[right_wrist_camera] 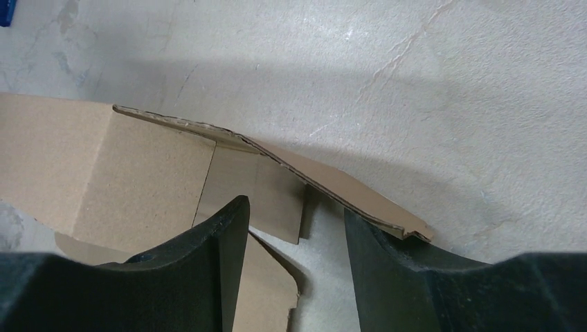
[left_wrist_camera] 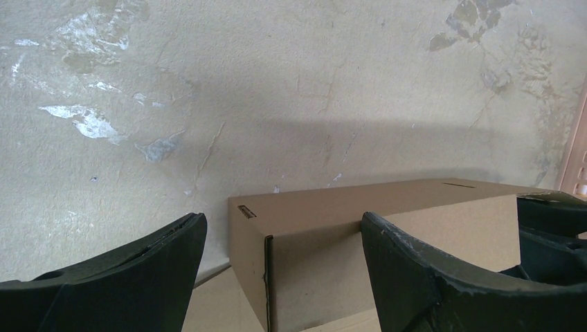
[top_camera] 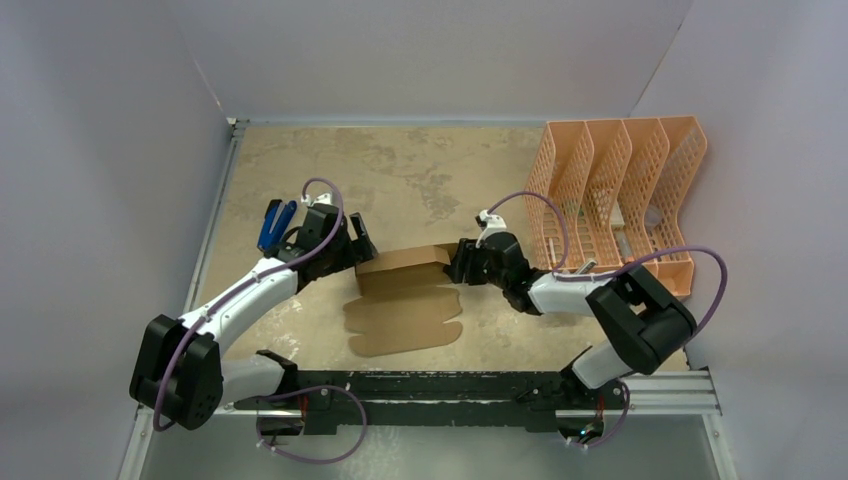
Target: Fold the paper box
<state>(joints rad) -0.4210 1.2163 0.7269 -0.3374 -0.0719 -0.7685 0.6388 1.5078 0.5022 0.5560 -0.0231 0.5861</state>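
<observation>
**Paper box half-folded mid-worktop, both grippers at its ends**

The paper box sits near the centre of the worktop, long axis running left-right in the top view. Its far part is raised into a low boxy section. Its near part, a panel with rounded tabs, lies flat, pointing toward the arm bases. In the left wrist view the raised section's left end shows a squared corner and an upright end wall. In the right wrist view a loose flap on the right end is tilted up off the worktop and points out toward the camera.

The left arm reaches in from the near-left, elbow low. The left gripper is at the box's left end with fingers spread wide; the box corner lies between them and a gap shows beside the left finger, so nothing is clamped.

The right arm folds back from the near-right, forearm pointing left. The right gripper is at the box's right end, fingers apart with worktop showing between them. The flap's tip lies at the right-hand finger; can't tell if it touches.

A peach-orange file organizer stands at far right, just behind the right forearm. A small blue item lies beside the left wrist, too small to identify. A black rail runs along the near edge.
</observation>
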